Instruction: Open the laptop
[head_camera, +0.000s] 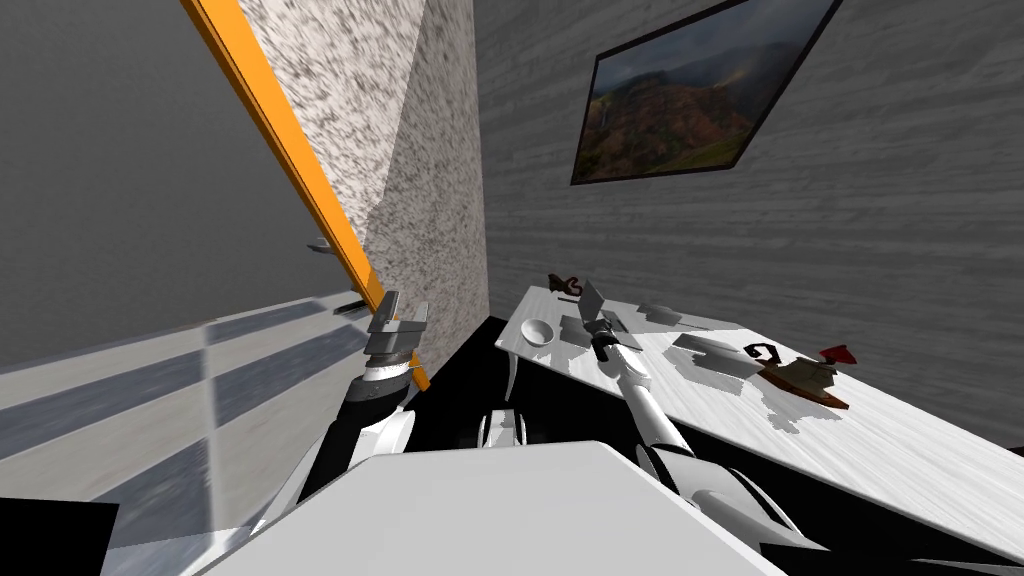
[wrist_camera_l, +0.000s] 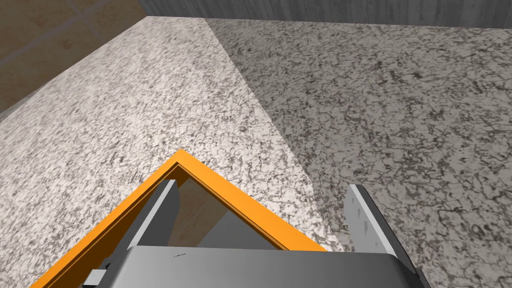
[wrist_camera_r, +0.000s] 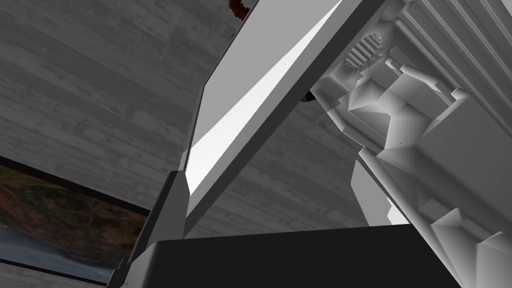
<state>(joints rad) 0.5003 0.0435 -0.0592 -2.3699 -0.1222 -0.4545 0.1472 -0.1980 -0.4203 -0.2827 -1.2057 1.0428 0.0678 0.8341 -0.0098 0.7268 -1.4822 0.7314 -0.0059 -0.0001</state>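
Note:
The grey laptop (head_camera: 592, 300) sits near the far left corner of the white table (head_camera: 900, 440), its lid partly raised. My right gripper (head_camera: 600, 325) reaches it at the front edge. In the right wrist view the gripper (wrist_camera_r: 265, 170) is open; the slanting lid (wrist_camera_r: 260, 75) meets the inner side of one finger (wrist_camera_r: 165, 215), and the keyboard base (wrist_camera_r: 430, 100) runs past the other finger (wrist_camera_r: 372, 200). My left gripper (head_camera: 400, 318) is held up away from the table, open and holding nothing (wrist_camera_l: 261, 185).
A white bowl (head_camera: 537, 331) sits just left of the laptop, and a brown item (head_camera: 565, 283) behind it. A dark red and brown object (head_camera: 805, 375) lies further right. An orange door frame (head_camera: 300, 170) and speckled wall (head_camera: 430, 200) are by the left gripper.

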